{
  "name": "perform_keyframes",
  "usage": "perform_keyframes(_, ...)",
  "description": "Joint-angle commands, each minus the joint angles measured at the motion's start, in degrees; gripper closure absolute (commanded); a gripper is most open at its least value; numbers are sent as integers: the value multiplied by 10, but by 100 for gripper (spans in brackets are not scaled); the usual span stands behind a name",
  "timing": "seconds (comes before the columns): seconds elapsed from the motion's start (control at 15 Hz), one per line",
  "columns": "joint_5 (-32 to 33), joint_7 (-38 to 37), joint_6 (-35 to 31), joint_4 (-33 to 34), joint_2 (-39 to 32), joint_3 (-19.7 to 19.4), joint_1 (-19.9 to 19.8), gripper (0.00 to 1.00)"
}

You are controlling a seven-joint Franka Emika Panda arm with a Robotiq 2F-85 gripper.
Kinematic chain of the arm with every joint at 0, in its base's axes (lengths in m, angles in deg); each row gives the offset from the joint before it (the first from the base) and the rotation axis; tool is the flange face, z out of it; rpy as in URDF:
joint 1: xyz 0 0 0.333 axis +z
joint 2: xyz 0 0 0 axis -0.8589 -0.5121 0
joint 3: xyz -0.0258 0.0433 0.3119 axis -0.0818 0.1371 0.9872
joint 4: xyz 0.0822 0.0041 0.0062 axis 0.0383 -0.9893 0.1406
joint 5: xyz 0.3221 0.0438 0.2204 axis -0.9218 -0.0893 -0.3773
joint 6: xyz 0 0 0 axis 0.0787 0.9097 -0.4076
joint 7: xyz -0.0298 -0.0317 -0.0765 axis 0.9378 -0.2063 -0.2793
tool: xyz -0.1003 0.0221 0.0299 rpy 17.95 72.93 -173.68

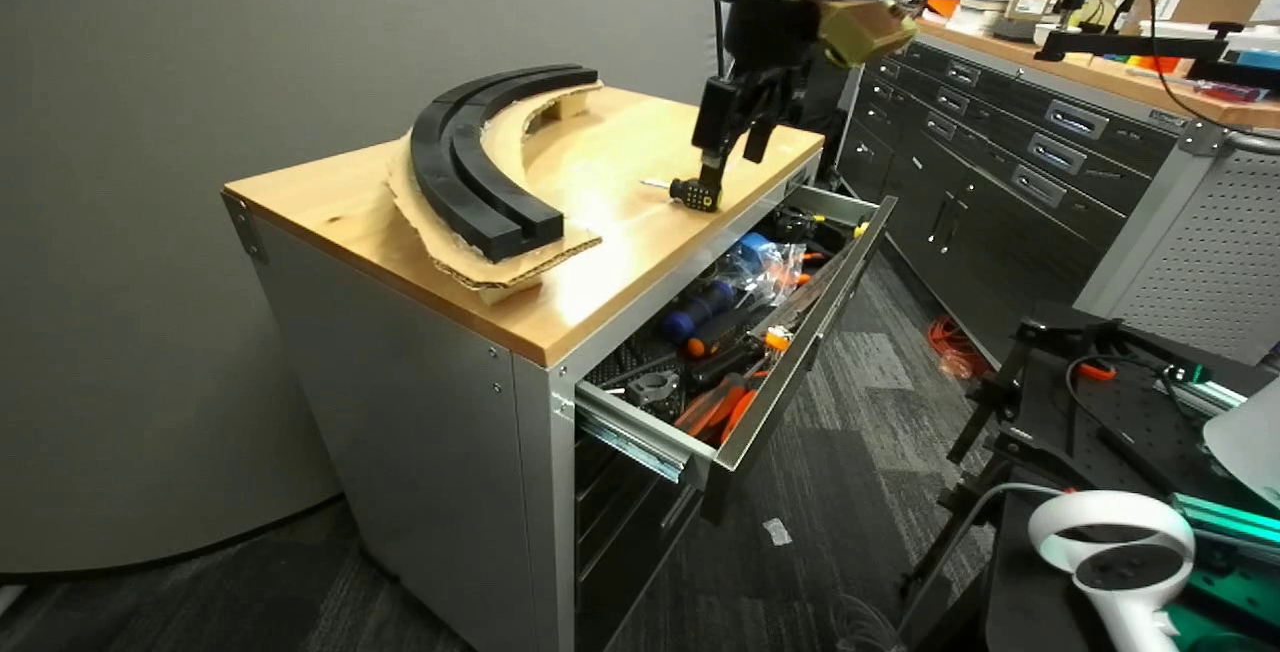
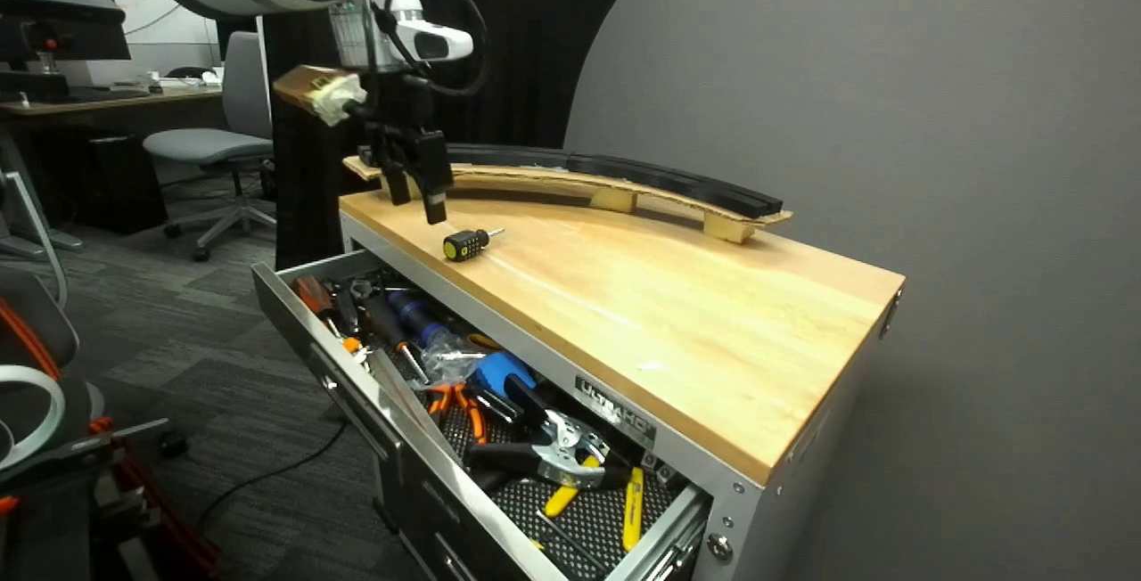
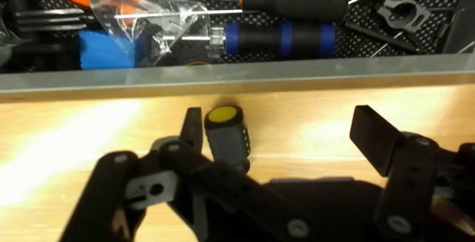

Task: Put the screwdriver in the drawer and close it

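The fingers (image 3: pixel 374 140) stand apart, presumably to grip the screwdriver (image 2: pixel 465 245) on the bench (image 2: pixel 677 305) near its edge, though contact is hard to tell; the drawer (image 1: pixel 642 424) is pulled out, probably to receive it

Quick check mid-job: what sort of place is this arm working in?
Likely a robotics lab or workshop: the open, shallow grey metal drawer holds orange-, yellow- and blue-handled hand tools, a dark many-drawered cabinet stands beyond, and a white ringed handheld controller sits nearby.
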Motion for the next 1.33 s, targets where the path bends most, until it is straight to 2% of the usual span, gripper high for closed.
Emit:
perform_keyframes(0.0,89,-73,-7,137,-137,-45,55,0)
perform_keyframes(0.2,126,-95,5,208,-192,-93,103,0)
perform_keyframes(0.47,119,-85,15,244,-201,-129,128,0)
perform_keyframes(0.73,116,-80,42,242,-187,-144,130,0)
perform_keyframes(0.87,104,-68,60,225,-172,-144,118,0)
perform_keyframes(1.27,108,-94,87,201,-163,-159,108,0)
